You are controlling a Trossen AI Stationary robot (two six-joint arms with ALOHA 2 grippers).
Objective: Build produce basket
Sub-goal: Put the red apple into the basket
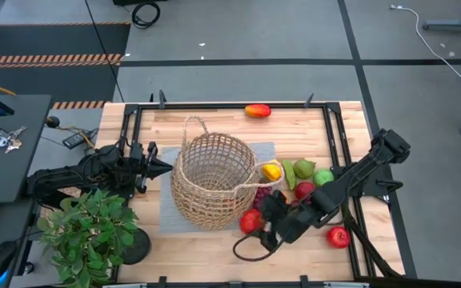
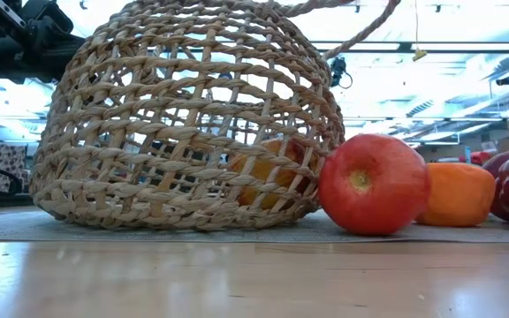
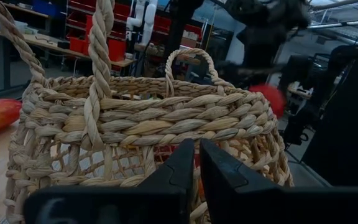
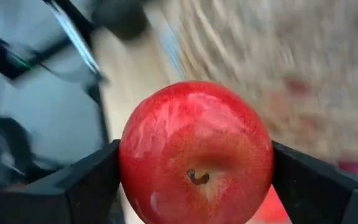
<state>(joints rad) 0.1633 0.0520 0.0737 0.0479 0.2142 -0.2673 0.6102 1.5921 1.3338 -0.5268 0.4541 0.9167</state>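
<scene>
on the wooden table [image 1: 214, 240], the right gripper [image 4: 194, 180] clamps a red apple [image 4: 194, 152] beside the basket [image 1: 212, 180].

Tan wicker basket [image 1: 212, 182] upright mid-table, produce [image 1: 302, 170] clustered beside it, seemingly one red apple [image 4: 196, 152] hand-held.

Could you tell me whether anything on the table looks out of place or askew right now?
Yes: the mango lies alone at the table's far edge, well apart from the other fruit clustered beside the basket. The right gripper is shut on a red apple. The left gripper, shut, sits beside the basket.
</scene>
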